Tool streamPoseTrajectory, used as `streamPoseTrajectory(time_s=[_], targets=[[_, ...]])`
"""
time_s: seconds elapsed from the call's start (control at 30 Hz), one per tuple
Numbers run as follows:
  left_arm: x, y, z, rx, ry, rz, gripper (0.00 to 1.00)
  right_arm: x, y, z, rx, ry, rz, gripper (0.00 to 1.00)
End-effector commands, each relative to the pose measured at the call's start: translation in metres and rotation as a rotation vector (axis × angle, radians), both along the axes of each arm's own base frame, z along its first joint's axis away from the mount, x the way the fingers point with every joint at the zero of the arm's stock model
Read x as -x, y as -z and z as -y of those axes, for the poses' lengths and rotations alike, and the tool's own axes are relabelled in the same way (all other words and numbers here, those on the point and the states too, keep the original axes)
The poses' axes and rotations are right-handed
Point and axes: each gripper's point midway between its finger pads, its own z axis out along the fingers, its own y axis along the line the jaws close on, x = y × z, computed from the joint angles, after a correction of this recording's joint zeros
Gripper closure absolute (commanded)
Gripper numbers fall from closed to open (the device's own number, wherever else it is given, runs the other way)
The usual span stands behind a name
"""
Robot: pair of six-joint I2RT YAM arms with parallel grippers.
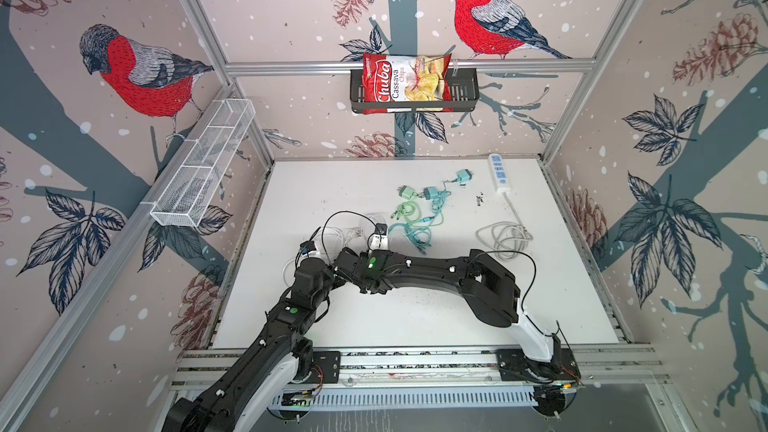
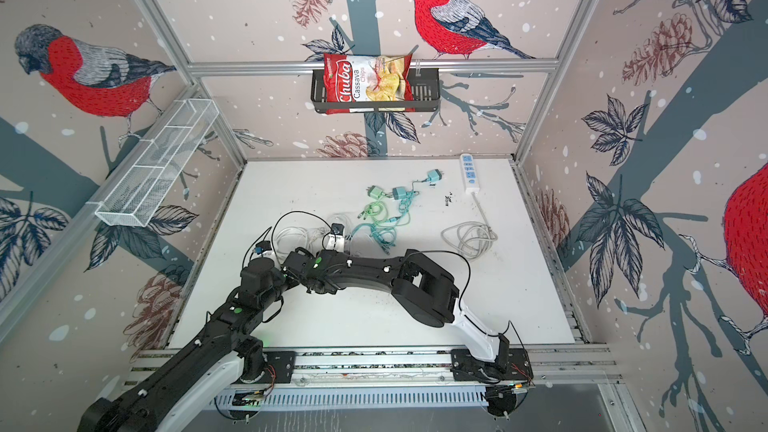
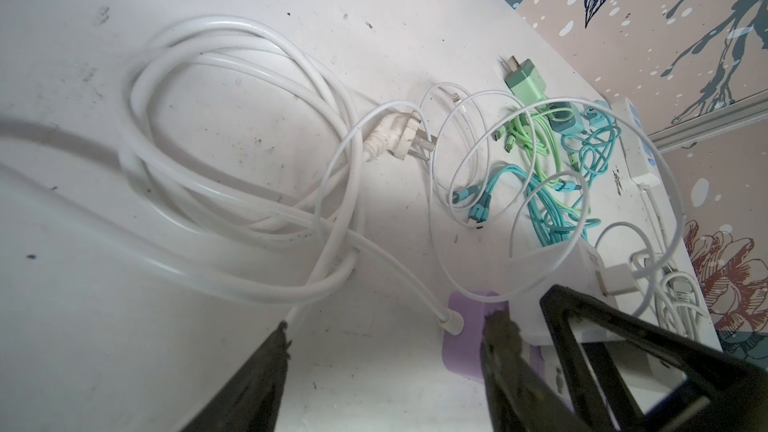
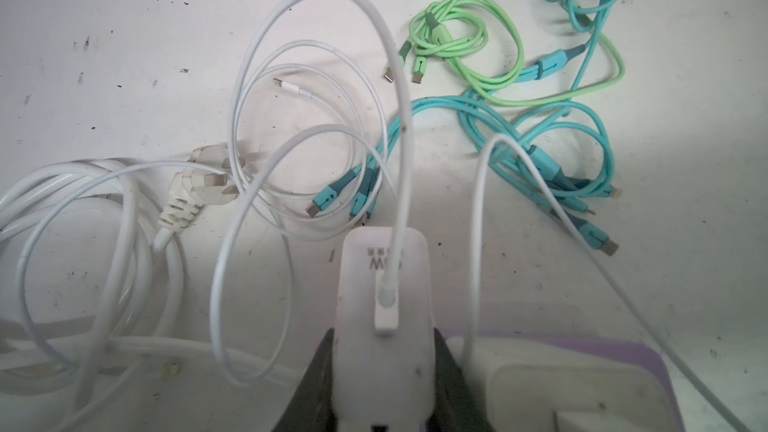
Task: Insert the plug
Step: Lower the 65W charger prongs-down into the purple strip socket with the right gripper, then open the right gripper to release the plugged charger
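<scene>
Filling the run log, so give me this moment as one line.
right end effector: shut on white charger | left end effector: open, by purple power strip | plug seated: cannot tell

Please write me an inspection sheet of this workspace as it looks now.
Surface: white table, dark specks.
Job's things: white charger beside purple power strip, prongs hidden.
Clutter: green charger, teal chargers, tangled cords; white power strip at far edge.
Grippers: left gripper open, empty; right gripper shut on white charger.
Cables: thick white coil with loose plug; thin white cable runs from white charger.
Surroundings: chips bag in black basket; white wire basket on side wall.
</scene>
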Motion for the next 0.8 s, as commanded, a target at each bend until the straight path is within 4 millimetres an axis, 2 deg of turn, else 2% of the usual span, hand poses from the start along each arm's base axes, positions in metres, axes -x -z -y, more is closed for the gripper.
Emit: streamPoseTrajectory(time_s=[0.0,0.23,0.43,0.53,0.77], targets=[[-0.005,-0.006,-0.004,-0.02,-0.017,0.025,0.27,0.036,0.039,0.003,0.043,-0.045,-0.214,0.96],[-0.007,-0.014,-0.007,-0.02,-0.033,0.042,0.27,0.053,0.054,0.009,0.073,-0.047,-0.244,0.97],[-0.007,-0.012,-0.01,-0.029,-0.044,0.037,0.26,0.053,0.045,0.021,0.021,-0.027,-0.234,0.98],[-0.007,-0.011,-0.012,-0.031,-0.055,0.035,0.23,0.051,0.039,0.017,0.008,-0.049,-0.218,0.96],[-0.009,-0.016,-0.013,-0.047,-0.058,0.037,0.19,0.044,0.017,-0.006,-0.023,-0.109,-0.187,0.66]])
